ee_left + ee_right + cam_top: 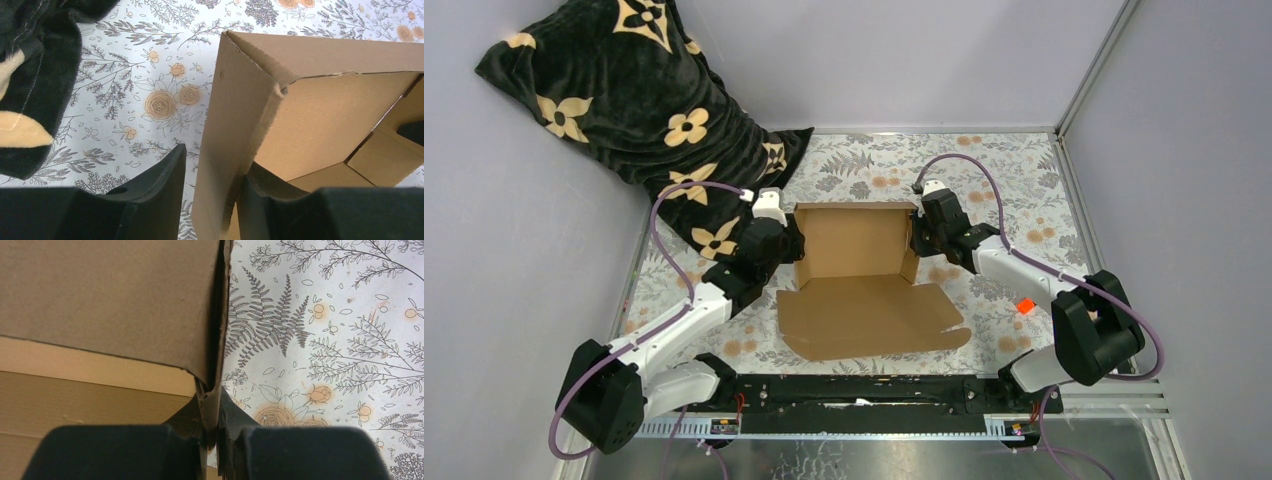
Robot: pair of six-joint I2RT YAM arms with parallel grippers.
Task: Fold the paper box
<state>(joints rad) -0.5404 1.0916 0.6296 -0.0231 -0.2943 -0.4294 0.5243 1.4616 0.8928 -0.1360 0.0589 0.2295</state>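
The box (864,310) sits mid-table (1024,190), its flat flap nearest my bases and its tray walls raised behind. My right gripper (212,412) is clamped tight on the tray's right wall. My left gripper (212,170) straddles the left wall, jaws parted, a sliver of table showing beside one finger. Farther back lies a dark flowered blanket (624,90).
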